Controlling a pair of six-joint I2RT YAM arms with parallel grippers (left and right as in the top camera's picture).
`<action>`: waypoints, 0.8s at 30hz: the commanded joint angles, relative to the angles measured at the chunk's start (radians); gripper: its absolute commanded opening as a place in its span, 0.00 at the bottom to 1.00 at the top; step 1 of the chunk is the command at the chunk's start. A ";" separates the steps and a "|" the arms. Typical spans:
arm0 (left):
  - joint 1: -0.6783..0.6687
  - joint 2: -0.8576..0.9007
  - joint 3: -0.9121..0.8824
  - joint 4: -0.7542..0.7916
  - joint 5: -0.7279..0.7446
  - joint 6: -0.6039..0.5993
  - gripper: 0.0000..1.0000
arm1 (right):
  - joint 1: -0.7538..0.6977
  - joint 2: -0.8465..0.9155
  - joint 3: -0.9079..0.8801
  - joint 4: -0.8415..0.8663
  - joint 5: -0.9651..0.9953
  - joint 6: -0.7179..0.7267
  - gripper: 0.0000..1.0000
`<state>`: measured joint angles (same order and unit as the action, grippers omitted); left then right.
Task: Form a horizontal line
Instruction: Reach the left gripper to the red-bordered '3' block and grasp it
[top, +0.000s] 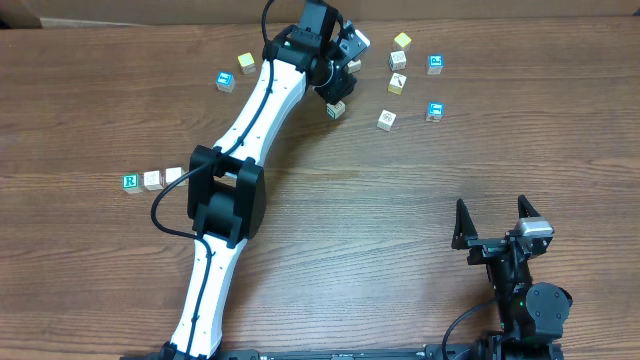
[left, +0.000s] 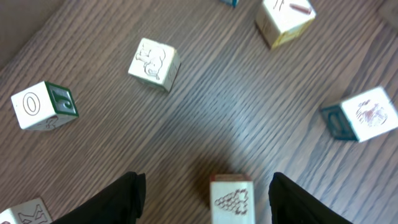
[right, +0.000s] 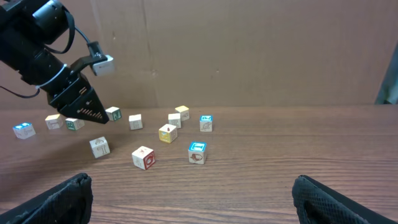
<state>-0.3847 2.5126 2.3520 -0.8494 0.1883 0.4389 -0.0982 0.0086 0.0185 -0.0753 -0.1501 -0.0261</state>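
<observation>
The horizontal line (top: 152, 179) lies at the table's left: a cube with a green R (top: 130, 181) and two pale cubes side by side. My left gripper (top: 340, 88) hangs far from it, over the scattered cubes at the back, and is open. A pale cube with a dotted triangle drawing (left: 232, 198) stands on the table between the left gripper's (left: 208, 182) fingers, with a gap on each side. That same cube (top: 336, 108) shows just below the gripper from overhead. My right gripper (top: 492, 215) rests near the front right, open, with only bare wood between its fingers (right: 56, 199).
Loose cubes lie around the left gripper: a pale one (left: 154, 63), one with an O and a green face (left: 45, 104), a yellowish one (left: 285, 20) and one with a teal side (left: 364, 115). Blue-topped cubes (top: 434, 111) and yellow cubes (top: 397, 84) sit at the back right.
</observation>
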 joint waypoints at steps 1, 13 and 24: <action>0.008 0.026 0.032 -0.008 0.011 0.090 0.64 | -0.002 -0.006 -0.010 0.004 0.000 -0.005 1.00; -0.002 0.100 0.032 -0.066 0.067 0.099 0.67 | -0.002 -0.006 -0.010 0.003 0.000 -0.005 1.00; -0.002 0.115 0.032 -0.040 0.067 0.077 0.58 | -0.002 -0.006 -0.010 0.004 0.000 -0.005 1.00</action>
<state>-0.3847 2.6099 2.3611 -0.8944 0.2333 0.5125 -0.0982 0.0086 0.0185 -0.0753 -0.1497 -0.0265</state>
